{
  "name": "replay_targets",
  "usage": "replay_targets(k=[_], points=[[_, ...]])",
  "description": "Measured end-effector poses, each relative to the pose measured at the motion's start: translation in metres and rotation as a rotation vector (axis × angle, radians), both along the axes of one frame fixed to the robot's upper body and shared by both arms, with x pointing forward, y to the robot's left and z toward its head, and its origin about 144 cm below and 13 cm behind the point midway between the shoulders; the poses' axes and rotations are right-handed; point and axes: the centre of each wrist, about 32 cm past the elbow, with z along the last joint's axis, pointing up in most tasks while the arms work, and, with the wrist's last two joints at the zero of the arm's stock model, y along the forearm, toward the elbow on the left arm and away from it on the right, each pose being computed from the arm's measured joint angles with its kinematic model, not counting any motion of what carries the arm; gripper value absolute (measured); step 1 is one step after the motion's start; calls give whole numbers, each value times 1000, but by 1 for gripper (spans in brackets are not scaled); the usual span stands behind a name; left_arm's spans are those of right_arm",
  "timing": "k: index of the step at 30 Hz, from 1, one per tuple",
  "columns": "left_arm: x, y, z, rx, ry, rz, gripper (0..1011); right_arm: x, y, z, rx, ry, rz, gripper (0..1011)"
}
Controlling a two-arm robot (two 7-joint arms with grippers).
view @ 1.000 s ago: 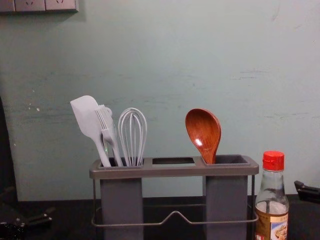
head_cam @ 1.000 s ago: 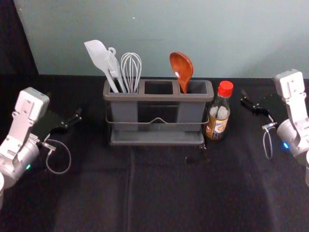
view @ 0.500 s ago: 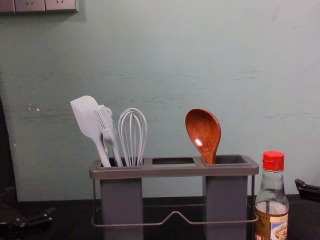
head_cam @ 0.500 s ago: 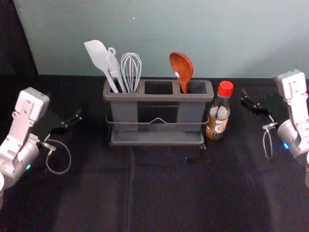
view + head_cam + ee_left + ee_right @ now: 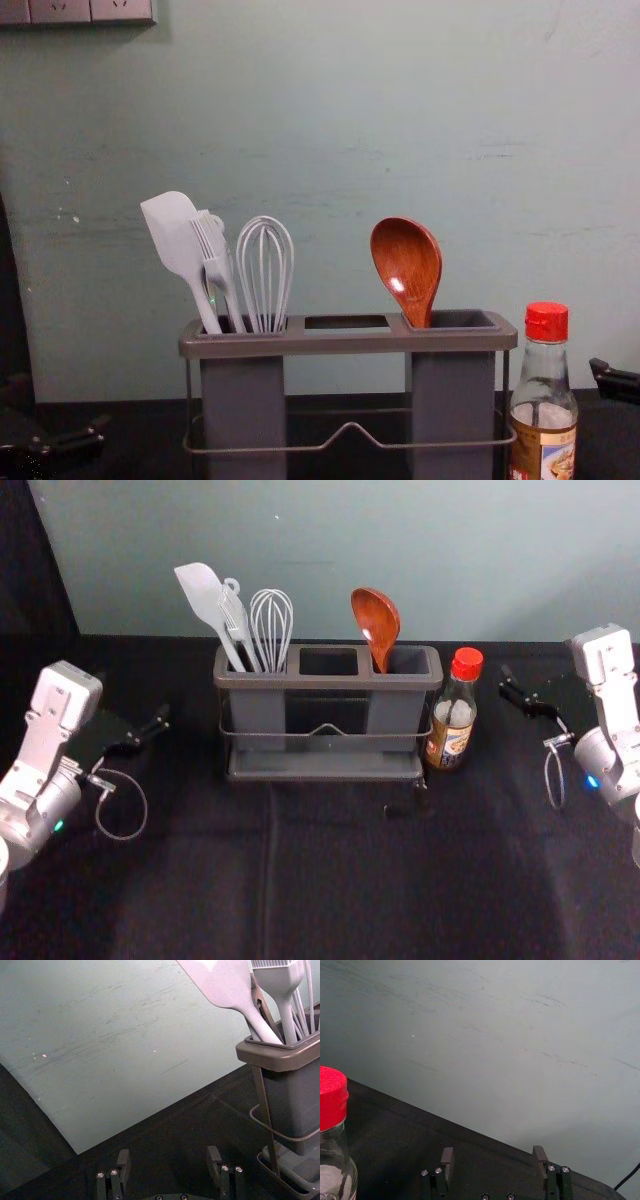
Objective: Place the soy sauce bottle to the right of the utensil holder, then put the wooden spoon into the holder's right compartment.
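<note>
Head view: left gripper [image 5: 169, 1161], right gripper [image 5: 493, 1157] at opposite sides, fingers wide. Swinging inward could topple our soy sauce bottle [image 5: 454, 716].

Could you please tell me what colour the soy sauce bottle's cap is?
The cap is red, seen best in the chest view.

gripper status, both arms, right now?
Left gripper: open, holding nothing, out to the left of the utensil holder.
Right gripper: open, holding nothing, to the right of the soy sauce bottle.
</note>
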Motion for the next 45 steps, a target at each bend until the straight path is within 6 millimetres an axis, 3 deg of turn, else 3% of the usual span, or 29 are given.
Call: replay_targets(k=[45], points=[[0, 0, 0, 0, 0, 0, 1005, 0, 0, 0, -2, 1, 0, 1002]])
